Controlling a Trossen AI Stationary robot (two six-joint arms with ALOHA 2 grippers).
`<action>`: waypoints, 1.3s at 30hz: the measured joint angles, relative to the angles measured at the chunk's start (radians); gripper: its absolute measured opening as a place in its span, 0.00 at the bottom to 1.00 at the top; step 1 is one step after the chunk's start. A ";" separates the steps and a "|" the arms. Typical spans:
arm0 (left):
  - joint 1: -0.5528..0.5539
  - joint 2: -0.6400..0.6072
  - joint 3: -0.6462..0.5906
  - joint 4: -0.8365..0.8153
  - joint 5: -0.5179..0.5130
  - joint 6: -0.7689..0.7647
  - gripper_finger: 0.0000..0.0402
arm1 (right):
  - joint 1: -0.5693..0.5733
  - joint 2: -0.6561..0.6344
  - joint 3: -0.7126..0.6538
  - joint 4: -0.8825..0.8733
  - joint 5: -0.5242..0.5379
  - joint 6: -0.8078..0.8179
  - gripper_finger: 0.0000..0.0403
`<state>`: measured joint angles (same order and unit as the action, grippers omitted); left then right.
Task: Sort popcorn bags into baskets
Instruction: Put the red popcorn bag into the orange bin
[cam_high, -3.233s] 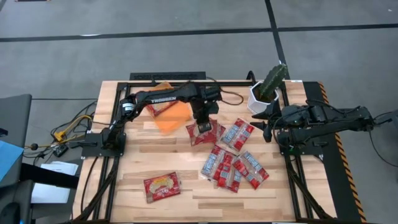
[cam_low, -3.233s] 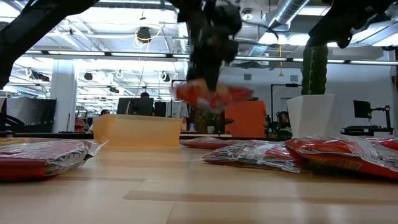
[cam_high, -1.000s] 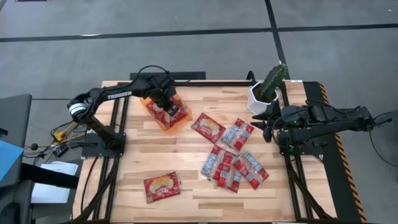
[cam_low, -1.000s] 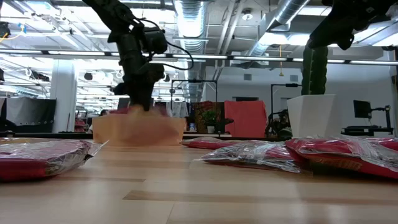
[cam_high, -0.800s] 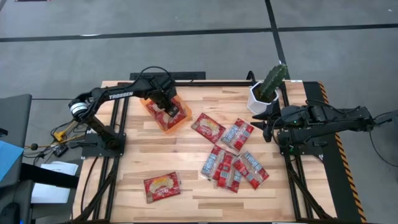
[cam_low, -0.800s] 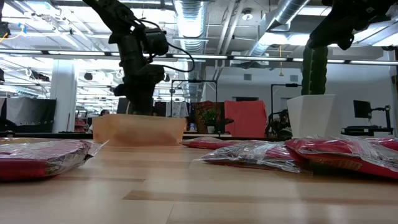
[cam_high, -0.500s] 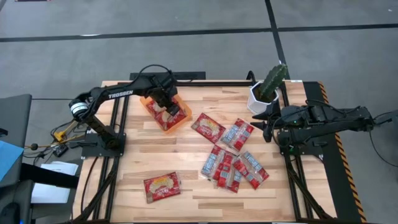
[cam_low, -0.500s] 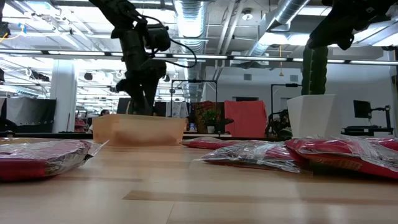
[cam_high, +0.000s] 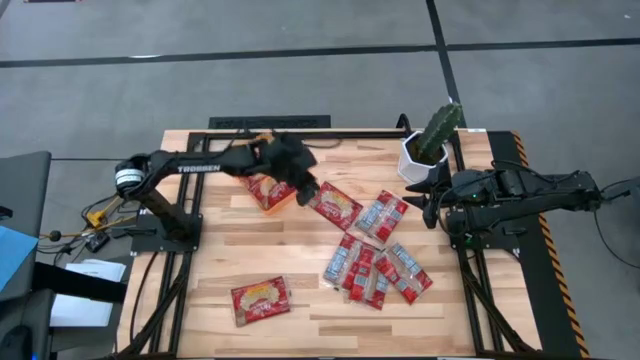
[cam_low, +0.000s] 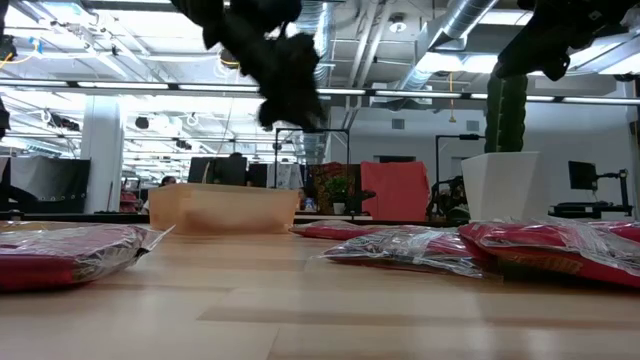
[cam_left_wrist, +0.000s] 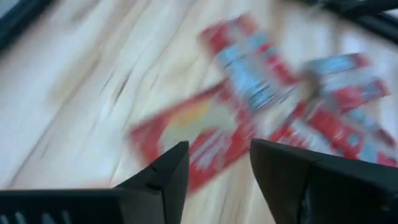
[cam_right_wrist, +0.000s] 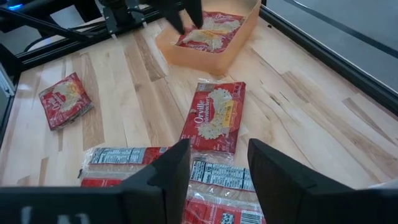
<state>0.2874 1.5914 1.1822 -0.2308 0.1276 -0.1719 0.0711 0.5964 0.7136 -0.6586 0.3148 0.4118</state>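
Observation:
The orange basket (cam_high: 268, 186) stands at the table's far left with popcorn bags (cam_right_wrist: 208, 31) lying flat in it. My left gripper (cam_high: 306, 190) is open and empty, raised above the table just right of the basket, over a red bag with a yellow centre (cam_high: 335, 205); that bag also shows in the left wrist view (cam_left_wrist: 193, 134). Several more bags (cam_high: 375, 262) lie flat in a cluster right of centre, and one (cam_high: 260, 298) lies at the near left. My right gripper (cam_high: 430, 200) waits open and empty at the right, near the cactus pot.
A white pot with a green cactus (cam_high: 426, 148) stands at the far right, beside my right arm. Bare wood lies between the basket and the near-left bag. Black frame rails run along the table's left, right and far edges.
My left gripper has risen out of the basket and swung toward the table's right, ending above the red bag with the yellow centre. The red bag it held earlier now lies in the basket.

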 joint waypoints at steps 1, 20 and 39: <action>-0.016 0.004 0.005 0.021 0.000 0.025 0.43 | 0.000 0.000 0.000 0.000 -0.001 0.000 0.48; -0.023 0.560 0.717 -0.515 -0.111 0.623 0.70 | 0.028 0.000 0.000 0.006 -0.030 0.009 0.58; 0.008 0.739 0.732 -0.573 -0.006 0.811 0.69 | 0.028 0.000 0.000 -0.002 -0.027 0.008 0.58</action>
<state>0.2958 2.3303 1.9141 -0.8033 0.1217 0.6393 0.0994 0.5961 0.7132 -0.6609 0.2878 0.4194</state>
